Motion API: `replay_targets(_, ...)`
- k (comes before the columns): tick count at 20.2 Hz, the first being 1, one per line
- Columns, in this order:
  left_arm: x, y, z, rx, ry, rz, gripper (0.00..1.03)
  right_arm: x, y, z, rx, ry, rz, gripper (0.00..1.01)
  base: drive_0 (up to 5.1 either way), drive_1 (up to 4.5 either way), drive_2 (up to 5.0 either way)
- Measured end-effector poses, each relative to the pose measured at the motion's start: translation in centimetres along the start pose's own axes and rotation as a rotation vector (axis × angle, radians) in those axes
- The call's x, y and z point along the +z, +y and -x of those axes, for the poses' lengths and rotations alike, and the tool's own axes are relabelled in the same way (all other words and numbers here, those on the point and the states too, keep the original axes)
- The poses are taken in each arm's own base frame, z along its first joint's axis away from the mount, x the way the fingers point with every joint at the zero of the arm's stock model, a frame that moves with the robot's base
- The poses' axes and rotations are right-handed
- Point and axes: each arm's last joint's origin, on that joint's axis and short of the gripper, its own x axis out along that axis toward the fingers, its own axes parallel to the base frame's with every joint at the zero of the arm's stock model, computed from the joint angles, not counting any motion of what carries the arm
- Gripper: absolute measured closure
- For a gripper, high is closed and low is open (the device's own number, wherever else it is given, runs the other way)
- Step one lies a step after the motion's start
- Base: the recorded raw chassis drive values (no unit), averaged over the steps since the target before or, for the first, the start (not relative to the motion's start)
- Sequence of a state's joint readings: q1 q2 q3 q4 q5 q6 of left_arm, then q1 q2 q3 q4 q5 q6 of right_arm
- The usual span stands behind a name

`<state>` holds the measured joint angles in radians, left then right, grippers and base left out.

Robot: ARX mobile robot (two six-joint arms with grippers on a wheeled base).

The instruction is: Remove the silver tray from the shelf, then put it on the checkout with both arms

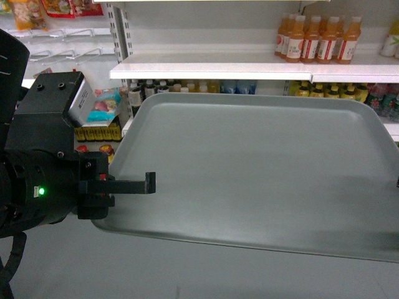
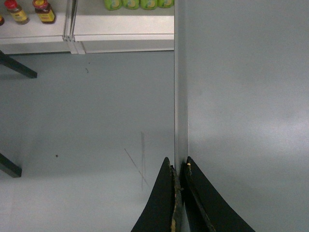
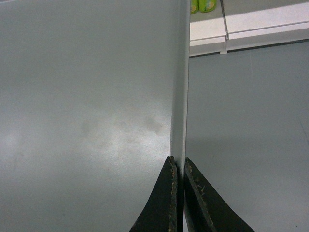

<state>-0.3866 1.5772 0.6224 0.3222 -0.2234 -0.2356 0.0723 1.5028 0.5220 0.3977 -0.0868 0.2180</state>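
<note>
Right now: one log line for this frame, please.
phase: carry | silver tray: off shelf, held over floor | left gripper: shut on left rim | right gripper: shut on right rim | checkout: not in view

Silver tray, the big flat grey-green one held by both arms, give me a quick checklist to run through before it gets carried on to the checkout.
1. Left gripper clamped on the rim of the flat grey-green silver tray: ok, fingers pinch the edge.
2. Right gripper clamped on the opposite rim: ok in the wrist view; it is out of the head view.
3. Tray clear of the white shelf: ok, it hangs over grey floor.
4. Tray surface bare: ok, nothing lies on it.
5. Tray level: cannot tell exactly.
6. Checkout counter in sight: not ok, no view shows it.
</note>
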Motion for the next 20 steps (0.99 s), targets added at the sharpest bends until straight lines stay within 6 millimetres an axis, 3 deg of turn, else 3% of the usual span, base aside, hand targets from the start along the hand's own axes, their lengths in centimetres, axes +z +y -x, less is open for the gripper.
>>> replay_targets(20,0.07,-0.04,0.0,-0.002,-0.008,0.001,1.0,0.05,0.0,0.01,0.0,-0.004,0.0,0.99,0.1,-4.23,4.4)
